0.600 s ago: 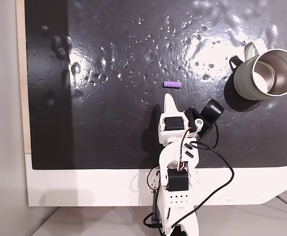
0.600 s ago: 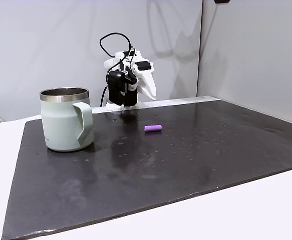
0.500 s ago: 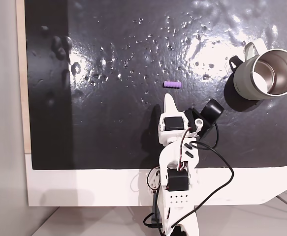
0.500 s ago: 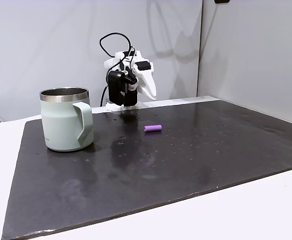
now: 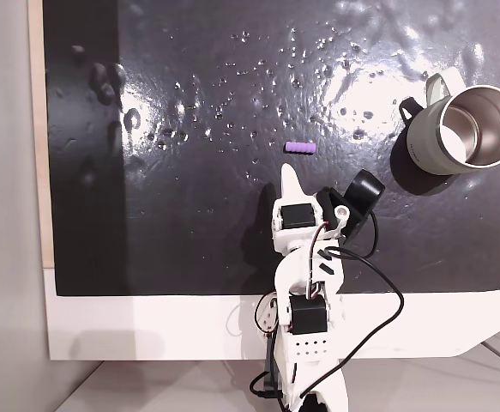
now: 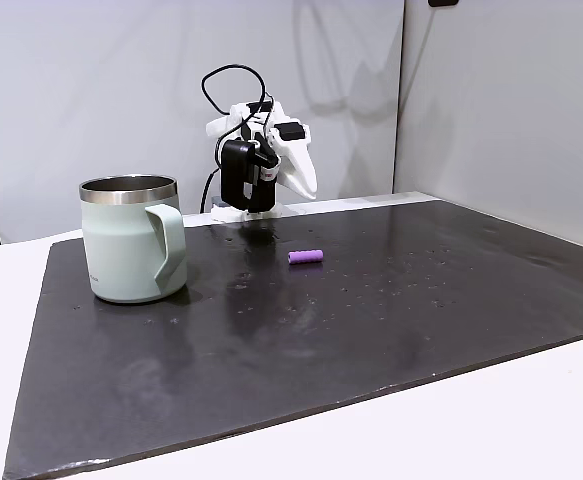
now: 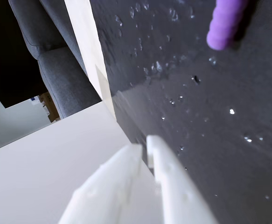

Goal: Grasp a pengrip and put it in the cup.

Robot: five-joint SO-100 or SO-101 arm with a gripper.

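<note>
The purple ribbed pengrip (image 5: 300,148) lies on its side near the middle of the black mat, also seen low in a fixed view (image 6: 305,257) and at the top right of the wrist view (image 7: 224,23). My white gripper (image 5: 289,174) hovers above the mat a short way before the pengrip, tip pointing toward it, raised in the air (image 6: 309,190). In the wrist view the two fingers (image 7: 142,142) lie pressed together, shut with nothing between them. The pale grey-green cup (image 5: 421,142) stands upright at the mat's right side, handle toward the far edge (image 6: 121,250).
A glossy black mat (image 5: 189,215) with small bumps covers a white table (image 5: 147,330). The arm's base and cables sit at the table's near edge (image 5: 305,343). A grey chair (image 7: 56,70) shows beyond the table in the wrist view.
The arm has turned slightly; the gripper's tip and the black wrist camera shifted a little to the left in the top-down fixed view. Pengrip and cup have not moved.
</note>
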